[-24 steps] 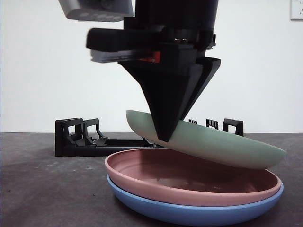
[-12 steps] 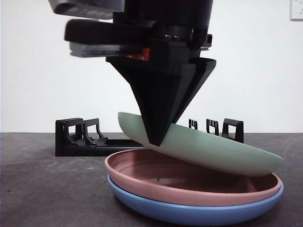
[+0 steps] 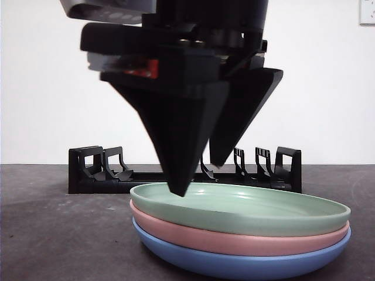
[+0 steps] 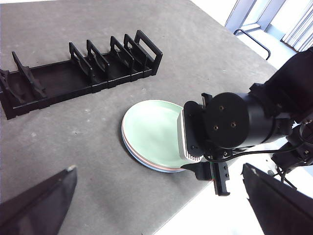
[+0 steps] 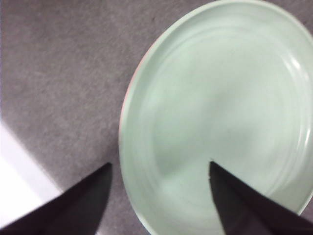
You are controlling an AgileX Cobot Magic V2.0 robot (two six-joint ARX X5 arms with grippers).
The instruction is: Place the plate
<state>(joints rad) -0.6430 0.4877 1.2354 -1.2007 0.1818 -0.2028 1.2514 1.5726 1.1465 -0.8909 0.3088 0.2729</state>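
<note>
The green plate (image 3: 252,208) lies flat on top of a pink plate (image 3: 234,241), which rests on a blue plate (image 3: 234,264). My right gripper (image 3: 196,178) hangs open just above the green plate's near-left rim, one jaw outside the rim and one over the plate's inside, gripping nothing. In the right wrist view the green plate (image 5: 220,112) fills the picture, with the open right gripper (image 5: 160,164) astride its edge. My left gripper (image 4: 157,167) is open and empty, high above the table, looking down on the green plate (image 4: 149,129) and the right arm (image 4: 230,129).
A black slotted dish rack (image 3: 94,170) stands behind the plates, empty; it shows in the left wrist view as a long rack (image 4: 78,68) with several dividers. The grey table (image 5: 58,73) ends in an edge close to the plates.
The green plate, held tilted by the right gripper, has come down flat onto the pink plate. The right gripper's jaws have opened and let go of it.
</note>
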